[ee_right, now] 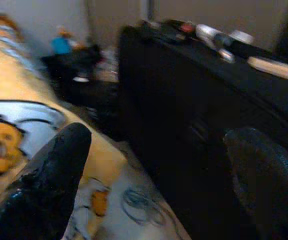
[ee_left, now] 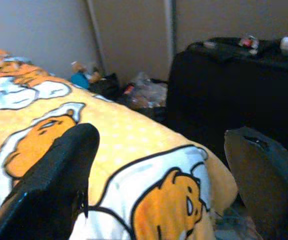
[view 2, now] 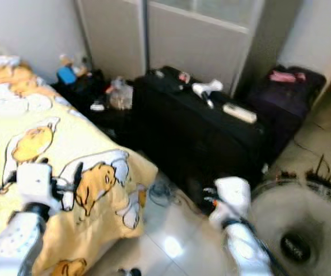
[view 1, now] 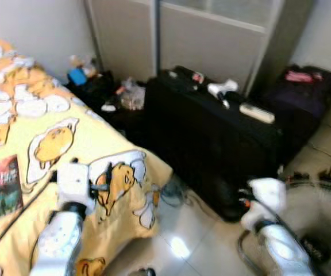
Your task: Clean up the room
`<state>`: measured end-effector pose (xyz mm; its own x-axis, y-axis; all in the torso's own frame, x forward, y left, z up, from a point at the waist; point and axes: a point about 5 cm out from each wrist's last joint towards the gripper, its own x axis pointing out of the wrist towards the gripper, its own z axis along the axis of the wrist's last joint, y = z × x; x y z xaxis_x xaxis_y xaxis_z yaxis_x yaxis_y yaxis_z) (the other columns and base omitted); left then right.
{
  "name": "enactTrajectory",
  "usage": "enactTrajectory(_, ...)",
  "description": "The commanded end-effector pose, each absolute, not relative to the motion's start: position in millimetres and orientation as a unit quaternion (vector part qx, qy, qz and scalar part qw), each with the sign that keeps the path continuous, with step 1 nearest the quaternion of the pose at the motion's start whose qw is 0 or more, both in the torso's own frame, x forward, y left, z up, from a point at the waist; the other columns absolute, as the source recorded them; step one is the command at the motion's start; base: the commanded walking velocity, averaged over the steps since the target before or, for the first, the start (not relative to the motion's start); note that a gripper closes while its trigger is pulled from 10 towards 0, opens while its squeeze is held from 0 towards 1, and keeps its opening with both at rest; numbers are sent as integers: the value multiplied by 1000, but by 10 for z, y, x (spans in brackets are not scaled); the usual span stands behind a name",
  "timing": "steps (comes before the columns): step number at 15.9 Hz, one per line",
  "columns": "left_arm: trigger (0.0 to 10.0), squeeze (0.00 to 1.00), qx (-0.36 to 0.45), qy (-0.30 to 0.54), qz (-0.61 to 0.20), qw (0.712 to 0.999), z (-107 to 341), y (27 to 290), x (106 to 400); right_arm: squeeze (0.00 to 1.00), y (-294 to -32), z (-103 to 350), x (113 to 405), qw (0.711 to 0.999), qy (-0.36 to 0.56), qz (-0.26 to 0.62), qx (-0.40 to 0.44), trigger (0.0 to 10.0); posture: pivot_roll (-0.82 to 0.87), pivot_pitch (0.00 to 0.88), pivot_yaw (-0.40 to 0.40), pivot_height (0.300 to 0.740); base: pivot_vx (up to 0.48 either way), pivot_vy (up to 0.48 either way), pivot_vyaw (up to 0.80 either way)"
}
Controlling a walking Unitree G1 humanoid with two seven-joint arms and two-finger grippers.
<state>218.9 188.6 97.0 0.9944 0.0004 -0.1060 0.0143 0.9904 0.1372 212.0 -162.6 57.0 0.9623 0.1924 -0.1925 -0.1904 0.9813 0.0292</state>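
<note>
The left end effector [ee_left: 159, 185] hovers over the corner of the bed [view 1: 68, 144], its black fingers [ee_left: 59, 170] spread wide with nothing between them; the right end effector [ee_right: 159, 185] hangs above the tiled floor [view 1: 177, 247] between the bed and a large black suitcase [view 1: 211, 138], likewise wide open and empty; a book [view 1: 0, 187] lies on the yellow cartoon-print bedspread near the left arm; a white hair dryer [view 1: 223, 89] and a pale remote [view 1: 256, 112] rest on top of the suitcase; a tangled cable [view 1: 174, 195] lies on the floor just beside the bed's corner; a fan [view 1: 318, 230] stands near the right arm; small clutter [view 1: 122, 95] sits by the wall.
</note>
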Motion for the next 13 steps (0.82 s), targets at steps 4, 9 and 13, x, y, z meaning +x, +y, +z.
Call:
enactTrajectory(4, 10000, 0, 86, 59, -7, 995, 1019, 1897, 2195, 1000, -1684, 565, 2125, 992, 105, 70, 17, 10000, 9, 0, 28, 740, 0, 0, 800)
enactTrajectory(9, 10000, 0, 96, 57, -20, 994, 1061, 1862, 2234, 1000, -1686, 568, 2154, 993, 105, 58, 17, 10000, 0, 0, 31, 740, 0, 274, 800)
enactTrajectory(13, 10000, 0, 93, 57, -28, 994, 1081, 1844, 2231, 78, -1751, 546, 2106, 993, 110, 30, 26, 10000, -12, 0, 44, 740, 0, 292, 200)
